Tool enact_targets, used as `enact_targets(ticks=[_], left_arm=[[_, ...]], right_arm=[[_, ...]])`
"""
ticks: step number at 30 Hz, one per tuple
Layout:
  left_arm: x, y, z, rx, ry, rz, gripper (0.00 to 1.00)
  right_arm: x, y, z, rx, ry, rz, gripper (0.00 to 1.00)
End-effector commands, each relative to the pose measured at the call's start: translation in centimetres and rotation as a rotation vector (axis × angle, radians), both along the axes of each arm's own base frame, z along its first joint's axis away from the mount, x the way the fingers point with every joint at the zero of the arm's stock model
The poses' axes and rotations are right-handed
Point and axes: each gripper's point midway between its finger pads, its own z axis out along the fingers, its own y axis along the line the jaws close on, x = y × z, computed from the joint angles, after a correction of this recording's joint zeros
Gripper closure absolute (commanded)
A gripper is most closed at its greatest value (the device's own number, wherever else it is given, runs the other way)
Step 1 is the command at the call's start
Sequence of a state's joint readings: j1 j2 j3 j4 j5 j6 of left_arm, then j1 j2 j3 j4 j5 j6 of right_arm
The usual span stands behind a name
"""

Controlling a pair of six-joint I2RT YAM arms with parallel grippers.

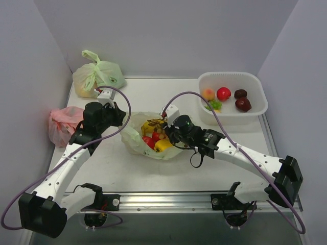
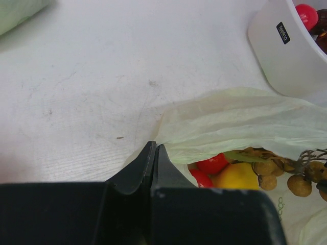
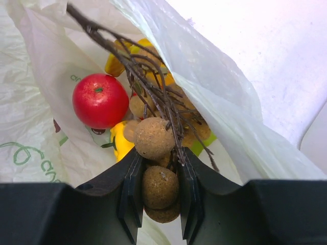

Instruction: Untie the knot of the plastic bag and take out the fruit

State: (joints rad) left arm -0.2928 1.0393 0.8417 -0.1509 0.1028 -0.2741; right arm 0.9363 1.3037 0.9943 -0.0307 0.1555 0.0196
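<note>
The pale-green plastic bag (image 1: 134, 139) (image 2: 240, 122) (image 3: 214, 87) lies mid-table with its mouth open. No knot shows. Inside it is fruit: a tan berry cluster (image 3: 153, 138) (image 2: 278, 168) on dark twigs, a red fruit (image 3: 99, 100) (image 2: 212, 163) and a yellow fruit (image 3: 120, 143) (image 2: 237, 176). My right gripper (image 3: 159, 155) (image 1: 166, 133) reaches into the bag's mouth and is shut on berries of the cluster. At the bag's left rim, my left gripper (image 2: 155, 145) (image 1: 121, 118) is shut, with the film's edge running taut from its tips and raised over the fruit.
A white tub (image 1: 232, 113) (image 2: 281, 56) at the back right holds a peach, a red round fruit and two maroon fruits. Another plump green bag (image 1: 99, 76) sits at the back left. A pink-red bag (image 1: 64, 125) lies at the left edge.
</note>
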Motion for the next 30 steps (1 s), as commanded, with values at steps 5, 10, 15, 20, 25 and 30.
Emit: enact_targets(ticks=[5,10,15,20,25,30], left_arm=[[0.0,-0.3,0.7,-0.029,-0.037,-0.019,1.0],[0.0,-0.6,0.7,-0.039,-0.033,-0.028,1.0],[-0.1,-0.3,0.9,-0.03,-0.045,-0.018,1.0],[-0.2,-0.7,0.8,-0.043,-0.038,-0.034,1.0],[-0.2,-0.9,0.7,-0.048,-0.035,-0.043,1.0],[-0.3,-1.1,0.7,-0.052,-0.035,-0.055,1.0]], right_arm=[[-0.7,2.4,9.1,0.222,-0.057,0.068,1.0],[-1.5,4.3,14.4,0.341,-0.084,0.156,1.0],[-1.8,4.9,19.3,0.422,-0.14,0.202,1.0],[-0.3,3.4,23.9,0.459,-0.253,0.152,1.0],[3.1,-0.3,25.8,0.463,-0.347,-0.009,1.0],[9.9,-9.2,24.0,0.417,-0.408,-0.371,1.0]])
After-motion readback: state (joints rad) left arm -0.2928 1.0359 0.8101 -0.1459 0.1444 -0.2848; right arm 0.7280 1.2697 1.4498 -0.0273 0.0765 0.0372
